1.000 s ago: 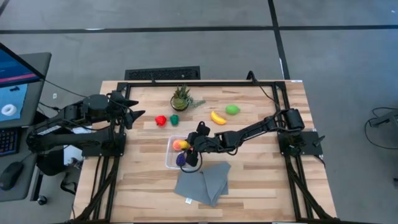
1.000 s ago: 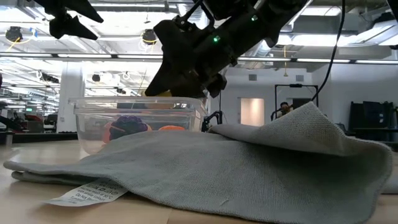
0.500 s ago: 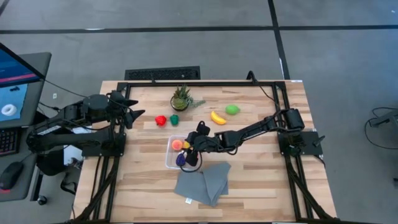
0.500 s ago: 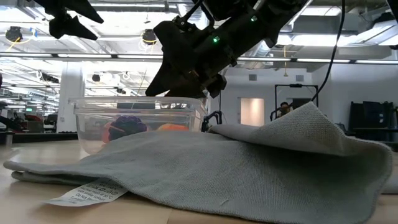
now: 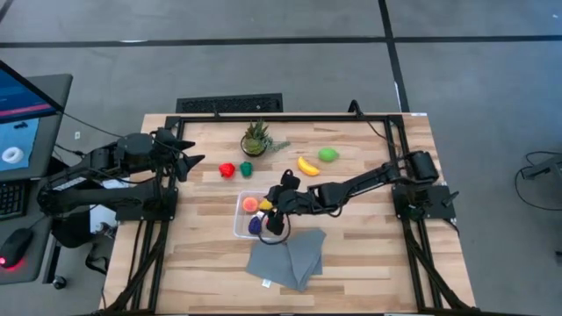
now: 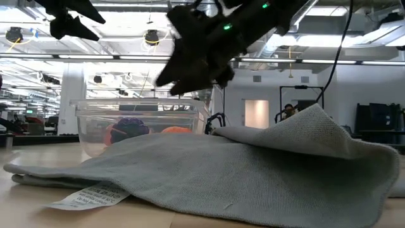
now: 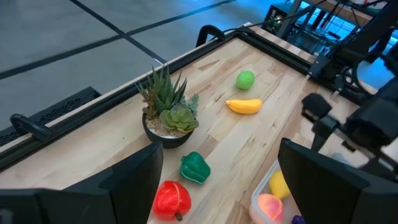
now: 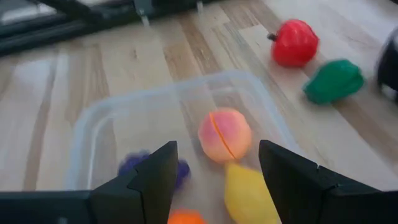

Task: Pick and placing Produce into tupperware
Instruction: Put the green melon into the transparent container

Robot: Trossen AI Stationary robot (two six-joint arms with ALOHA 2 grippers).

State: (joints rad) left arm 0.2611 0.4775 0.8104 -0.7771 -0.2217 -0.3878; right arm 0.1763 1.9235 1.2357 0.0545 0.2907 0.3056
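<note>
I see my right tool above the clear square plastic tupperware, with its two fingers apart and nothing between them. Directly under this tool, inside the tupperware, lie a peach-pink round fruit, a yellow piece, a purple piece and an orange piece. Beyond the tupperware from this tool, a red toy pepper and a dark green toy pepper rest side by side on the wooden tabletop. A yellow toy banana and a lime green round fruit lie close together beside the right arm. A folded grey cloth lies just beside the tupperware.

My left tool waits at the left edge of the tabletop, fingers also apart and empty, pointing toward the two peppers and a spiky green potted plant.
</note>
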